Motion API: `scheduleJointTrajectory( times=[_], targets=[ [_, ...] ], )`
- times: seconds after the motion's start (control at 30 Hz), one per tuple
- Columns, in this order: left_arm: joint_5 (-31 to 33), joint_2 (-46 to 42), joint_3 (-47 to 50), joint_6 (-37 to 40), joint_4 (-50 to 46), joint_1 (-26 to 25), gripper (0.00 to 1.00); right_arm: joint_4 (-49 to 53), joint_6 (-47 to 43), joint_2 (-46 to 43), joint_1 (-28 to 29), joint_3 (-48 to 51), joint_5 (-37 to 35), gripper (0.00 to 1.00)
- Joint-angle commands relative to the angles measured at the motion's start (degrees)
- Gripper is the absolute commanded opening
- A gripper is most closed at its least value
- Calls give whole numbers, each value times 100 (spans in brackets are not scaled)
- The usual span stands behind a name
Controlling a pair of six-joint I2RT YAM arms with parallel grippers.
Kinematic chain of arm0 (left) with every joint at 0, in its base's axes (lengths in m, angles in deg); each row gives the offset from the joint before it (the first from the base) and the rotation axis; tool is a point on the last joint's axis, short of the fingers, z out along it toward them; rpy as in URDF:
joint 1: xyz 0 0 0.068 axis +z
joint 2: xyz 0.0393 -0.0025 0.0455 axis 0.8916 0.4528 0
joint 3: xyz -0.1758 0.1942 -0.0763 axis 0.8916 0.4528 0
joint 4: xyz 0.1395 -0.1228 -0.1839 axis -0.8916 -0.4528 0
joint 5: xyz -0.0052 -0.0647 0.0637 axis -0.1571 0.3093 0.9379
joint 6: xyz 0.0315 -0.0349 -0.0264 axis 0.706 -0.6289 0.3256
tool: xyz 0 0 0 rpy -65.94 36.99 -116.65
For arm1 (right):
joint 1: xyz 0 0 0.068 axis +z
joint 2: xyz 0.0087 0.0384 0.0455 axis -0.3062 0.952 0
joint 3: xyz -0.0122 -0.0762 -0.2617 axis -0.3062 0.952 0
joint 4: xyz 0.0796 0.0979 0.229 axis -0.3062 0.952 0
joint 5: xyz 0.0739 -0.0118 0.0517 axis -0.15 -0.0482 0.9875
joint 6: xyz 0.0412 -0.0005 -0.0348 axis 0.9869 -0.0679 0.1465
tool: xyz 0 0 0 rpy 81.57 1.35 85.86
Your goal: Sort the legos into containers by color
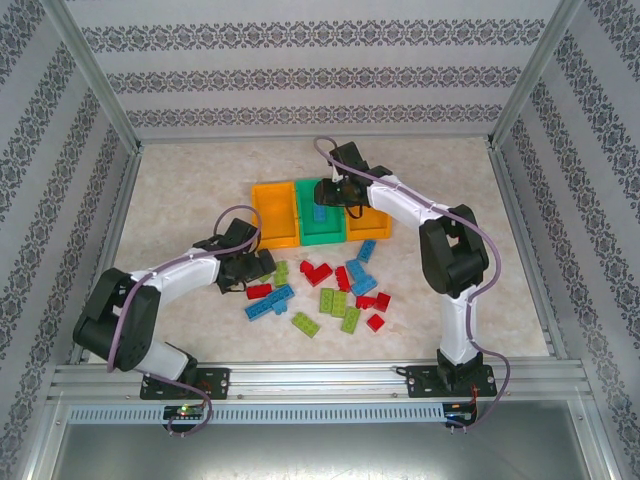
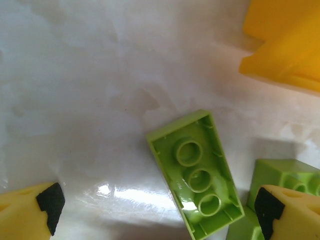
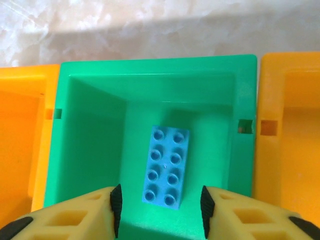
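Three containers stand in a row at mid-table: an orange bin (image 1: 272, 212), a green bin (image 1: 318, 224) and another orange bin (image 1: 370, 222). My right gripper (image 3: 160, 207) hangs open over the green bin (image 3: 150, 65). A blue lego (image 3: 166, 166) lies studs-up on that bin's floor, free of both pads. My left gripper (image 2: 159, 206) is wide open low over the table. A light green lego (image 2: 195, 172) lies upside down between its fingers, untouched. A second light green lego (image 2: 280, 175) sits by the right finger.
Loose red, blue and light green legos lie scattered in front of the bins, such as a red one (image 1: 318, 270), a blue one (image 1: 270, 303) and a green one (image 1: 305, 323). An orange bin's corner (image 2: 285, 45) lies just beyond the left gripper. Metal frame rails edge the table.
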State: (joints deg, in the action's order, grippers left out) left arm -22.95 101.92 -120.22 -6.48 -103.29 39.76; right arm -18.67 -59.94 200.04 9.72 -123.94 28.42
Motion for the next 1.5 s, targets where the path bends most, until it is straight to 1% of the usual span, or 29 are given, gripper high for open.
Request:
scheduleJointTrajectory(
  times=[0.0,0.17,0.33,0.47,0.57,0.63,0.83,0.97,1.07,1.27,1.37,1.47],
  targets=[
    [105,184,-80,-500,-561,-68,100,72,-71,-13,44,72,-118,52],
    [134,144,-54,-777,-538,-102,97,-191,-74,-430,57,535,-178,62],
    [104,262,-273,-827,-594,-103,95,-363,-27,-701,65,921,-143,64],
    [68,488,-510,-770,-706,-139,92,-513,-48,-944,77,1169,-138,66],
    [106,682,-695,-724,-868,-189,89,-633,-117,-1126,93,1313,-123,72],
    [134,791,-765,-726,-899,-226,88,-678,-151,-1222,93,1390,-154,77],
    [208,1029,-970,-830,-866,-314,86,-766,-257,-1519,80,1562,-308,81],
    [198,1150,-1065,-810,-870,-358,77,-670,-350,-1643,75,1615,-390,82],
    [211,1245,-1108,-769,-885,-359,74,-594,-368,-1674,54,1691,-426,82],
    [276,1425,-1260,-654,-867,-365,57,-581,-337,-1788,13,1923,-466,82],
    [279,1532,-1299,-579,-856,-361,53,-544,-368,-1840,-12,1985,-475,82],
    [216,1636,-1287,-560,-798,-360,46,-496,-414,-1909,-29,2041,-485,82]
  ],
)
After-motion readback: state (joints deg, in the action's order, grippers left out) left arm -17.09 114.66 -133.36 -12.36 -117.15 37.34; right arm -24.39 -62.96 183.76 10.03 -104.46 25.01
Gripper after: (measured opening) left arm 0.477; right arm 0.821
